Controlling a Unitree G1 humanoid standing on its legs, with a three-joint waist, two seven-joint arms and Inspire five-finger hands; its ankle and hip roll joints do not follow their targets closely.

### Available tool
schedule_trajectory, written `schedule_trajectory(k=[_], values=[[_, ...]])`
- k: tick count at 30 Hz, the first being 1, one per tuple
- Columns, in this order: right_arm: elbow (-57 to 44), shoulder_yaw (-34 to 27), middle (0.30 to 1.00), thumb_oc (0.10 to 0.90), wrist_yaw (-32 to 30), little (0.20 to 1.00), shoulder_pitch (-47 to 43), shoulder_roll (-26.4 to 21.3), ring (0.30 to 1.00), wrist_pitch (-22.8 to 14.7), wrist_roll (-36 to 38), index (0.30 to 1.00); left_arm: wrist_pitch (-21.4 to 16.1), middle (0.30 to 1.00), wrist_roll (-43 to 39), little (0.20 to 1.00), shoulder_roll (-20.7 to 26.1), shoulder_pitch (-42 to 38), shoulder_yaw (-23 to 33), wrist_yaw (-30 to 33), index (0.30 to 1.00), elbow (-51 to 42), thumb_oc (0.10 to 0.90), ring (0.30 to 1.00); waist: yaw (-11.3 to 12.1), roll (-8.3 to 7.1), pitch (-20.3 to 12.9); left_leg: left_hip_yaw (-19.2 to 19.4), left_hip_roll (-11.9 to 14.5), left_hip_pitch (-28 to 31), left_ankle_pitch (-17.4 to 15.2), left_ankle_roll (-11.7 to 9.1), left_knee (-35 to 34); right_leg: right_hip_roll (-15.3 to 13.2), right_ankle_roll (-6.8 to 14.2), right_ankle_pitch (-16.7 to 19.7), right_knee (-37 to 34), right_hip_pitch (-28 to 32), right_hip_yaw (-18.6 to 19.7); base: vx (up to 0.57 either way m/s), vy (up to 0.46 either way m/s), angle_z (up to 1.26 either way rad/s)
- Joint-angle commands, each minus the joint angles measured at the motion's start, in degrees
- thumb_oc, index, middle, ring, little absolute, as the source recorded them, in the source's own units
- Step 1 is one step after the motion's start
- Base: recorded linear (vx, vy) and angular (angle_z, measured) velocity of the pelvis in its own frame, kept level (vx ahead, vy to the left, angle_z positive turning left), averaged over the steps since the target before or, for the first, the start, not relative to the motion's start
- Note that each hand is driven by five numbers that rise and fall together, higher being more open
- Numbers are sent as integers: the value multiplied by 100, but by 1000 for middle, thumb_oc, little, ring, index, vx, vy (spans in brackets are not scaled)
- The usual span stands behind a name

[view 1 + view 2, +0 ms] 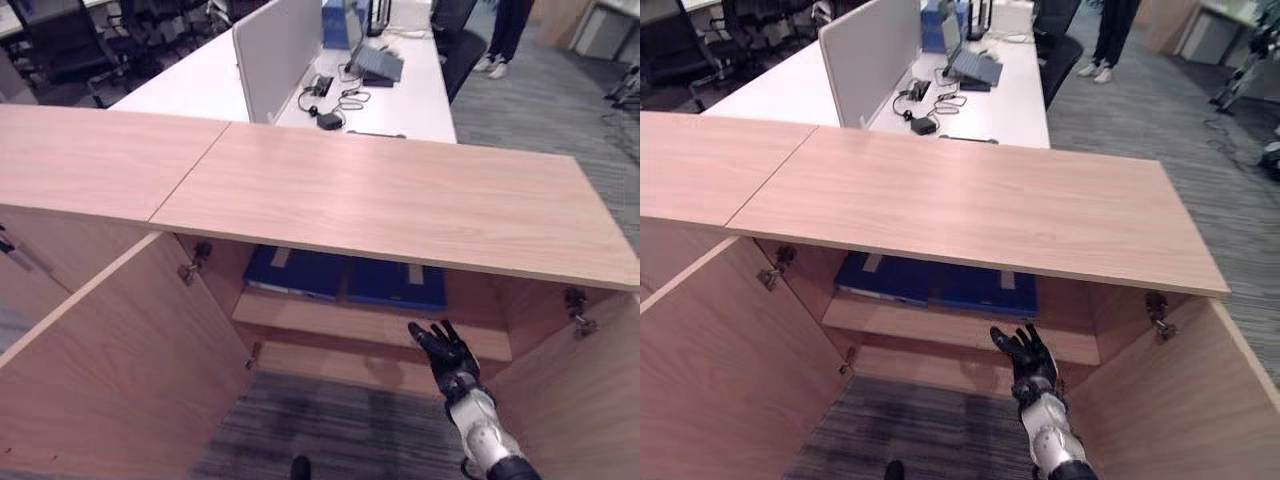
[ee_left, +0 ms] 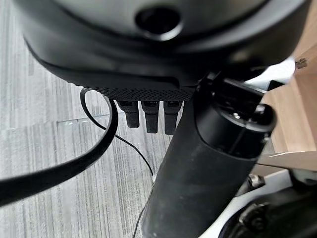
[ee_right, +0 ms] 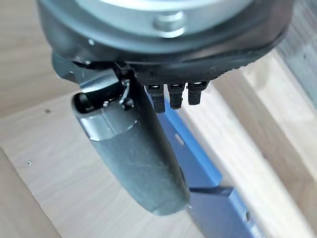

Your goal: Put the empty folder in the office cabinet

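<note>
Blue: 2 folders (image 1: 345, 276) flat on wooden cabinet (image 1: 400, 200) shelf (image 1: 330, 318). Right hand (image 1: 443, 352) raised just before shelf edge, fingers spread, empty. Left hand (image 2: 148, 116) hanging over carpet, fingers straight, grasping nothing.

Our right hand (image 1: 447, 352) is dark, with black segmented fingers (image 3: 171, 96). Behind the fingers we wear a silver-grey wrist. Our thumb is smooth and dark.

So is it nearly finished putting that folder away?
It looks nearly done. Two blue folders lie flat on the shelf of the open cabinet. The right hand is open and empty just in front of the shelf; the left hand holds nothing. Probably only closing the doors is left.
</note>
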Motion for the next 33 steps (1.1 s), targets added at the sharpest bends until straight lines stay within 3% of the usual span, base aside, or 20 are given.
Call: schedule_trajectory(k=[1,10,13,17,20,24,25,26,28,29,30,31,33], values=[[-621,131,900,800,435,900,-399,-203,900,-217,-283,900,-348,900,-306,900,-332,-781,169,31,900,171,800,900,33,59,-150,40,59,510,-939,-78,-6,-153,177,-382,437,-316,-49,22,32,-8],[-683,449,900,800,1163,900,41,-839,900,-83,-1480,900,-525,900,-181,900,-181,-601,368,-117,900,79,800,900,39,54,-110,23,41,585,-952,-52,13,-182,200,-399,489,-256,-73,-5,8,-2],[-530,827,900,800,1460,900,167,-1178,900,-286,-2807,900,-772,900,-341,900,-45,-578,544,-117,900,-232,800,900,171,23,-82,-87,28,579,-930,-55,25,-193,204,-431,489,-193,-173,-18,-7,2],[-237,1057,900,800,1409,900,89,-1272,900,-409,-3603,900,-923,900,-569,900,124,-677,667,-23,900,-672,800,900,287,-11,-48,-210,28,543,-896,-74,47,-183,188,-473,484,-134,-279,-24,-37,26],[7,1382,900,800,1403,900,34,-1313,900,-484,-4218,900,-1083,900,-745,900,293,-703,705,52,900,-1125,800,900,574,-56,40,-475,46,448,-825,-148,76,-144,146,-534,444,-20,-515,-35,-74,30],[264,1589,900,800,1383,900,-75,-1246,900,-499,-4417,900,-1139,900,-850,900,313,-740,720,110,900,-1208,800,900,760,-82,84,-694,28,275,-690,-206,86,-113,121,-526,381,-16,-727,-48,-83,53],[448,1704,900,800,1368,900,-188,-1171,900,-509,-4455,900,-1187,900,-974,900,311,-753,744,127,900,-1282,800,900,929,-63,184,-818,59,175,-613,-273,105,-56,85,-559,338,7,-839,-70,-70,34],[454,1701,900,800,1368,900,-195,-1169,900,-513,-4455,900,-1186,900,-975,900,311,-759,743,126,900,-1282,800,900,913,-70,173,-834,42,144,-586,-261,103,-70,93,-536,332,-13,-857,-112,-70,47],[656,1864,900,800,1313,900,-497,-1083,900,-529,-4445,900,-1239,900,-1164,900,332,-825,767,167,900,-1377,800,900,1105,-33,347,-1045,46,-170,-419,-356,181,-47,74,-522,269,-111,-948,-189,-49,60],[692,1787,900,800,1288,900,-551,-1218,900,-573,-4377,900,-1310,900,-1070,900,633,-515,820,45,900,-1743,800,900,1321,34,452,-1187,14,-277,-379,-403,214,-31,62,-526,237,-111,-1045,-343,-16,59],[649,1603,900,800,1173,900,-521,-1388,900,-766,-4511,900,-1588,900,-1020,900,894,-326,990,32,900,-1790,800,900,1496,116,654,-1165,7,-567,-290,-458,380,-86,93,-474,207,-162,-1278,-256,17,33],[646,1601,900,800,1173,900,-517,-1388,900,-765,-4513,900,-1584,900,-1023,900,897,-323,988,29,900,-1796,800,900,1490,114,647,-1173,3,-582,-295,-458,393,-88,94,-475,208,-167,-1286,-280,79,47],[1091,1472,900,800,1041,900,-671,-1459,900,-765,-4505,900,-1615,900,-1049,900,893,-222,996,-157,900,-1650,800,900,1511,164,742,-437,259,-642,-477,-386,646,-197,122,-509,195,-189,-1516,-155,67,99]])
